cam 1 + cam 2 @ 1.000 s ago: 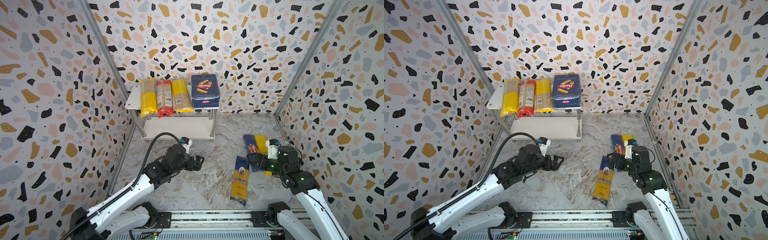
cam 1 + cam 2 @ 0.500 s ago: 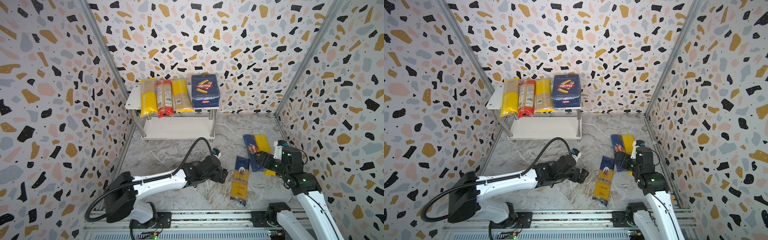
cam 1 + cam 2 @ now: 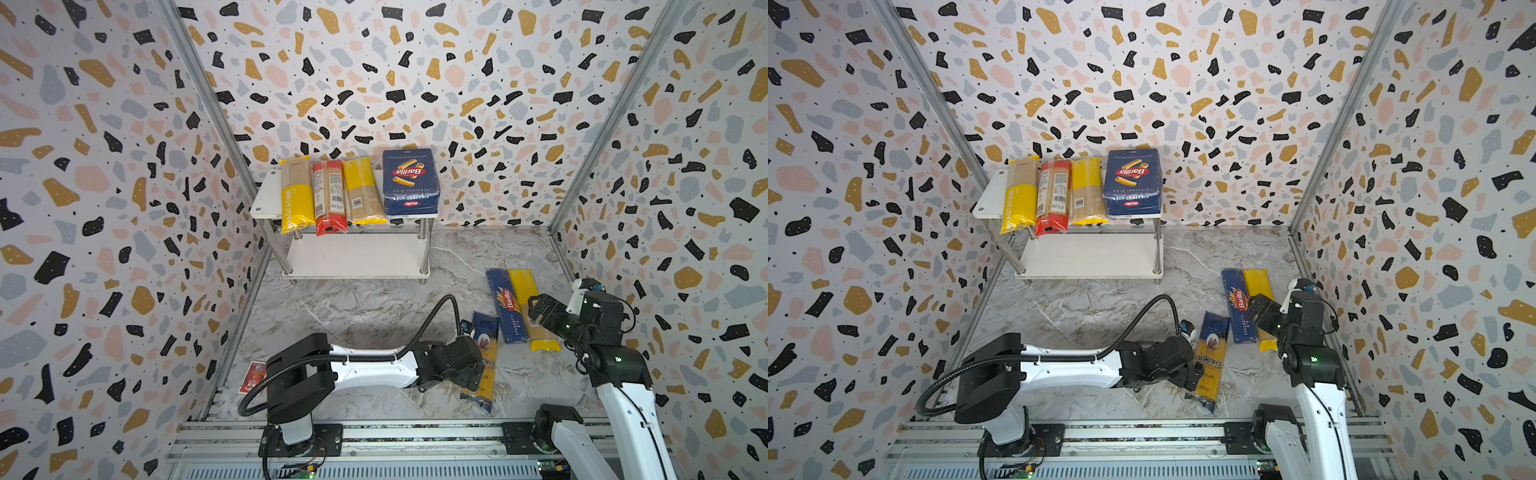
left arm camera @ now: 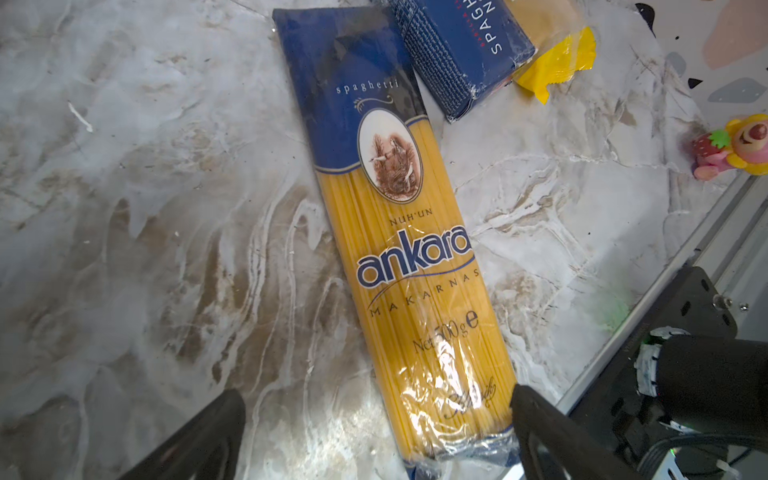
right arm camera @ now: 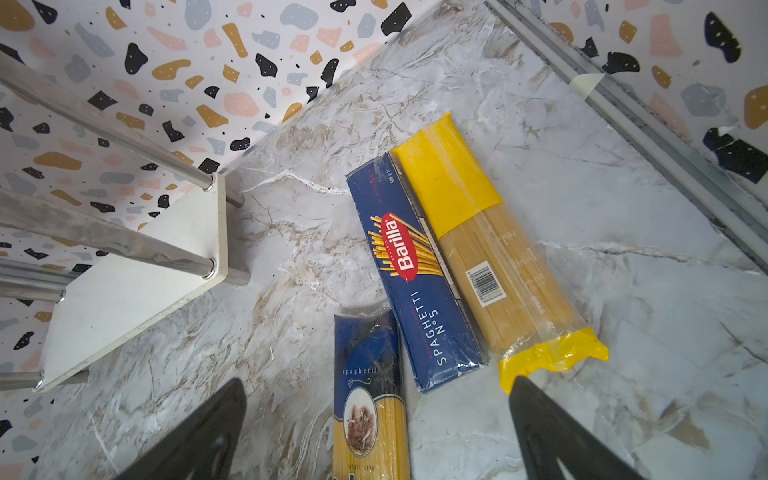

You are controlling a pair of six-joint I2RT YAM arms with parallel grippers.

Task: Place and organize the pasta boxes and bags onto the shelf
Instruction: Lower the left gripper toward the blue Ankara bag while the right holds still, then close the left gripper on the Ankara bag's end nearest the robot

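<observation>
Nearest, at about 5 o'clock on the bench (image 3: 374,307), the ankara bag (image 4: 407,257) is seen lying flat, its length run from 6 towards 12. The left arm is stretched low and nearly level from its base at 6 o'clock towards 3, and the left claw (image 4: 376,390) is held over the bag's near half, spread wide with a finger on either side and nothing pinched. The step in hand is judged to be the reach for this bag. A descent and a closing across its narrow width are called for next.

Further out, near 3 o'clock, the spaghetti box (image 5: 415,270) and a yellow-ended bag (image 5: 490,257) are laid side by side, touching. The right claw (image 5: 377,381) is held above their near ends, equally spread and empty, on a raised arm.

Farthest, at 12 o'clock, the shelf (image 3: 266,199) is set against the back wall. Its upper board is filled by three bags (image 3: 330,195) and the rigatoni box (image 3: 410,183), while its lower board is left bare.
</observation>
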